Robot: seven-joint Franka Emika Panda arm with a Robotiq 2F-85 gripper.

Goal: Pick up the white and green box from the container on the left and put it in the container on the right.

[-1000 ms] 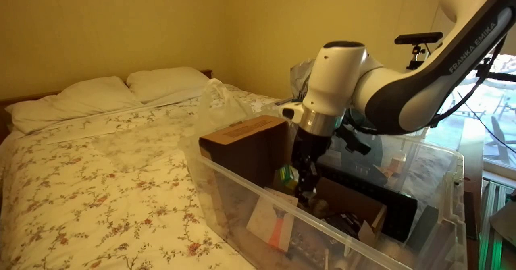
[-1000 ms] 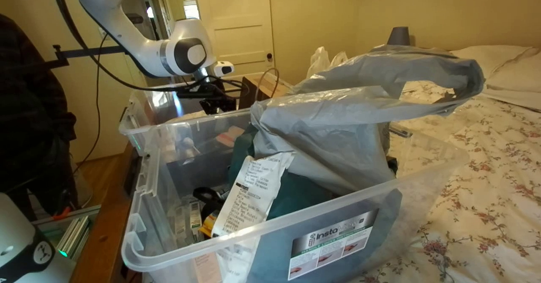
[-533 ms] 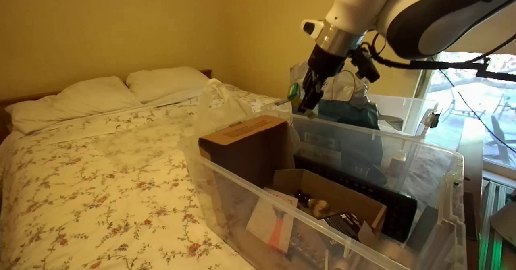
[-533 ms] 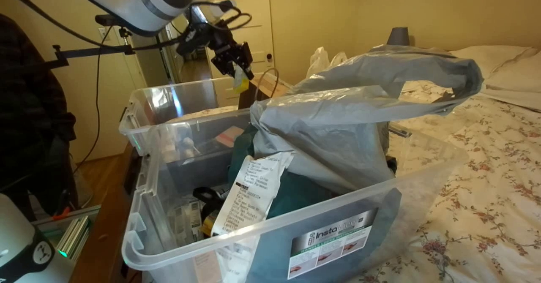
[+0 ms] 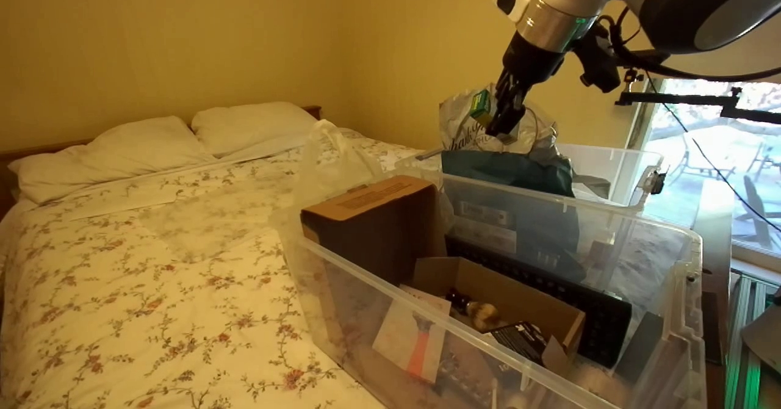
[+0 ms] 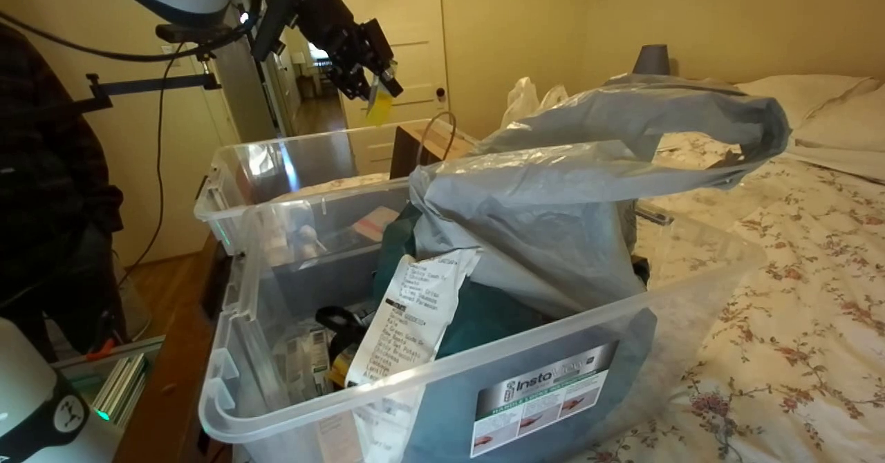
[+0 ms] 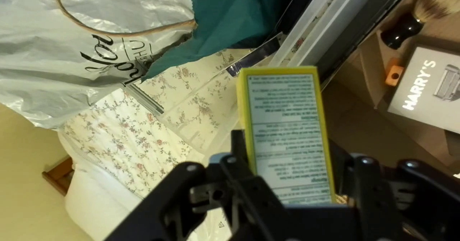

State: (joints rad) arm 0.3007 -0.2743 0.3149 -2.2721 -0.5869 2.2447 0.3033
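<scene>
Now higher, end effector and gripped box.

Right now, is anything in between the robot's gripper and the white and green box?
No, nothing: in the wrist view the gripper holds the white and green box directly, with its fingers on opposite sides.

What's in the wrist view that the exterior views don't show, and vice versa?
Only the wrist view shows the orange piece with a hole and legible HARRY'S lettering. Only in an exterior view: the printed slip, the white door, the bright window. Shared: the small box held between the fingers, the gray bag, the floral bedding.
</scene>
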